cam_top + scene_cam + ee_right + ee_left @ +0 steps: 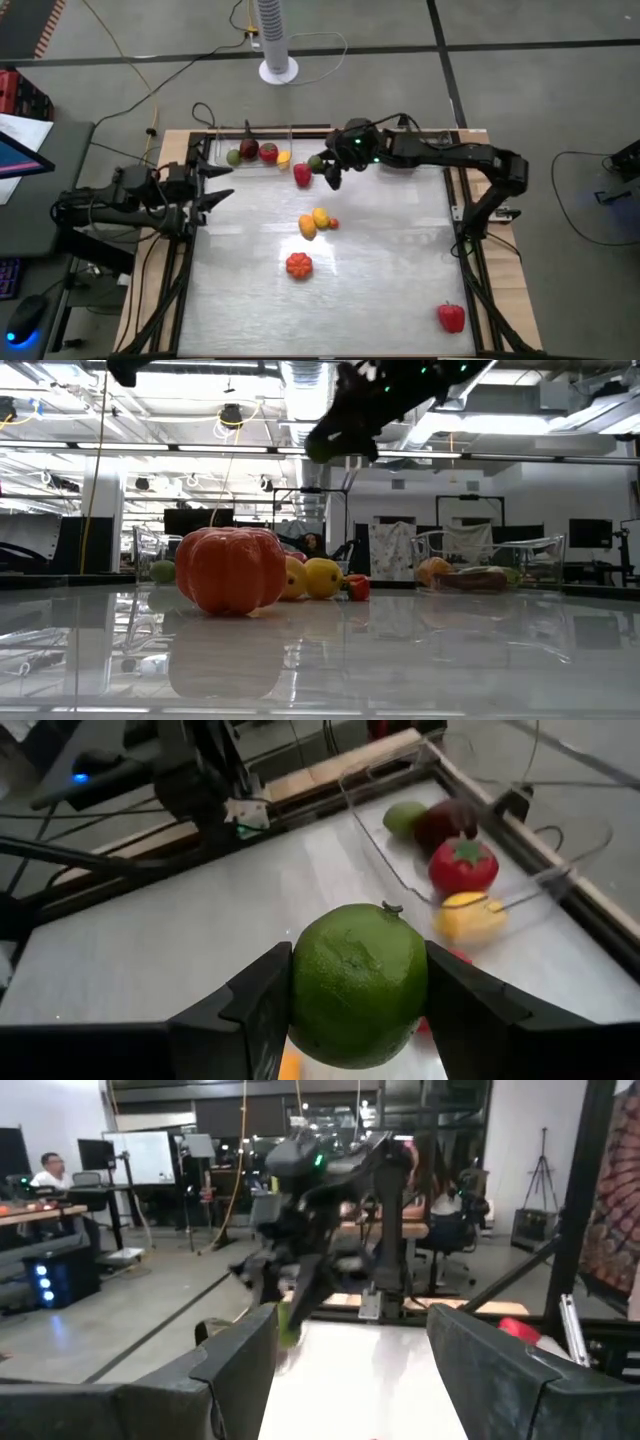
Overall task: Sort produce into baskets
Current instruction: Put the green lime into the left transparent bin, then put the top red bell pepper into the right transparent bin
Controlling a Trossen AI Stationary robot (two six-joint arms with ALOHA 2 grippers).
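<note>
My right gripper hangs over the far middle of the table, shut on a green lime. Just to its left a clear basket stands at the far edge, holding a green fruit, a dark one and a red one. A yellow lemon sits at the basket's right end. A red pepper lies under the gripper. At mid-table lie two yellow and orange fruits and an orange tomato. My left gripper waits open at the left edge. My right gripper pinches the lime between its two fingers, one on each opposite side. The fingers come from the table's right, slanting a little downward. The lime is lifted clear of the table, its stem end turned up.
A second red pepper lies near the table's near right corner. A white post on a round base stands beyond the far edge, with cables around it. The near half of the table holds little besides the tomato.
</note>
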